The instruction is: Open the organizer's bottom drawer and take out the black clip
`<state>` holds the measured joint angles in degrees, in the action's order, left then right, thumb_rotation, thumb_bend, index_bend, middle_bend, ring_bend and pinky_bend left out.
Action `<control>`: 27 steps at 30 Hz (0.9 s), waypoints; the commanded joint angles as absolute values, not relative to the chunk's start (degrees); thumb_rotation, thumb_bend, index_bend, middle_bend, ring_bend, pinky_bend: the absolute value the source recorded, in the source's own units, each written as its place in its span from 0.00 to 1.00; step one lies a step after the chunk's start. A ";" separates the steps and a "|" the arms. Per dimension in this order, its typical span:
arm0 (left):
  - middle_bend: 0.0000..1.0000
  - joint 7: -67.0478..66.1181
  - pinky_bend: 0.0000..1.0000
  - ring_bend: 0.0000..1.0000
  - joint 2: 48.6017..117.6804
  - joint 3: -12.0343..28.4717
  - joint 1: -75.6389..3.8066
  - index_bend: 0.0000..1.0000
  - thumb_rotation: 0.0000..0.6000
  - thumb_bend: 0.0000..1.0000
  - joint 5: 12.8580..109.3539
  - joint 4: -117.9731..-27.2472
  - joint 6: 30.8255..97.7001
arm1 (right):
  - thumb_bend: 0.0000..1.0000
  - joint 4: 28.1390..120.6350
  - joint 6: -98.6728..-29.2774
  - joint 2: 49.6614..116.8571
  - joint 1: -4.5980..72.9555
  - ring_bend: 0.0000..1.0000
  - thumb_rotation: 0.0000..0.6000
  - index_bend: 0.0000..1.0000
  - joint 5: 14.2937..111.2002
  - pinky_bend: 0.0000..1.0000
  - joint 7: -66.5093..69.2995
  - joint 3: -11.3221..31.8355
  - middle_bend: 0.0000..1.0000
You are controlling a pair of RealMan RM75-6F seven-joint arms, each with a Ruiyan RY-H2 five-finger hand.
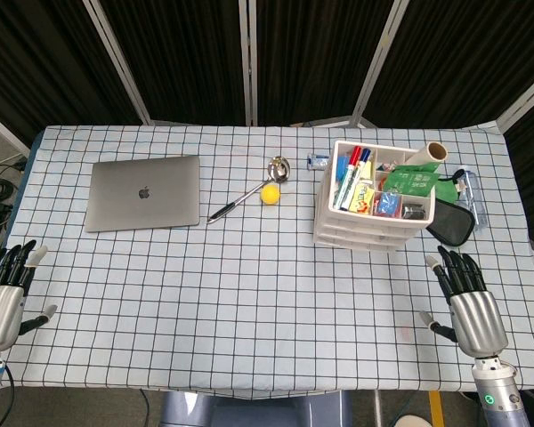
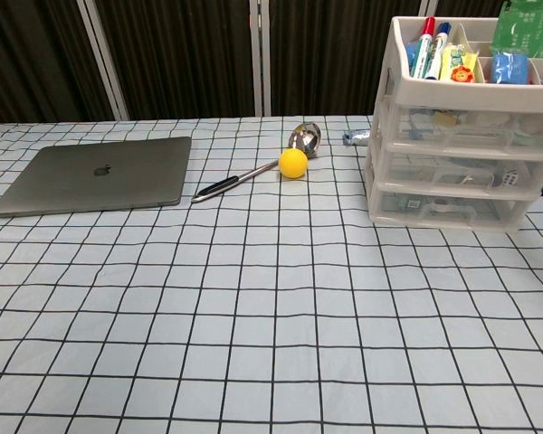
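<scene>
Lab/studio setup, black curtain panels (image 1: 187,53), checked-cloth table (image 1: 249,302)

white-and-black checked tablecloth (image 1: 249,285), grey laptop (image 1: 143,192), yellow ball (image 1: 270,194), white organizer (image 1: 365,227)

My left hand (image 1: 4,298) showed silver metal back, black fingers (image 1: 14,260) with pale tips, pale thumb. Grey wrist below it, cut off by frame edge; thin black cable ran down beside wrist. My right hand (image 1: 467,302) looked same: ribbed silver shell over back, black fingers (image 1: 457,269), small black thumb with silver tip. Its wrist was grey cylinder carrying small green light and dark round fittings. Chest camera caught neither hand.
</scene>
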<state>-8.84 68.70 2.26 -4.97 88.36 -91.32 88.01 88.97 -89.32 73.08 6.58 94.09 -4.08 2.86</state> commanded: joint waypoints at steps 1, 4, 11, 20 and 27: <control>0.00 -8.91 0.00 0.00 68.66 2.26 -4.93 0.00 1.00 0.17 88.43 -91.43 88.12 | 0.09 88.92 -89.31 73.08 6.56 0.00 1.00 0.12 94.11 0.00 -4.08 2.81 0.00; 0.00 -8.96 0.00 0.00 68.60 2.23 -4.83 0.00 1.00 0.17 88.54 -91.64 88.33 | 0.09 88.85 -89.15 73.02 6.53 0.00 1.00 0.12 94.04 0.00 -3.98 2.68 0.00; 0.00 -9.16 0.00 0.00 68.61 2.21 -4.87 0.00 1.00 0.17 88.73 -91.69 88.38 | 0.09 89.40 -89.08 72.66 6.57 0.00 1.00 0.11 94.13 0.00 -3.54 2.61 0.00; 0.00 -8.76 0.00 0.00 68.49 2.31 -4.99 0.00 1.00 0.17 88.54 -91.68 88.13 | 0.09 89.67 -87.93 72.57 6.84 0.00 1.00 0.11 93.59 0.00 -3.73 2.43 0.00; 0.00 -8.78 0.00 0.00 68.48 2.25 -4.76 0.00 1.00 0.17 88.78 -91.84 88.63 | 0.09 90.44 -86.56 72.12 7.47 0.10 1.00 0.13 93.65 0.18 -2.48 2.12 0.09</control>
<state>-8.78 68.48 2.25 -4.77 88.79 -91.83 88.63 90.27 -86.71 72.22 7.33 93.55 -2.72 2.15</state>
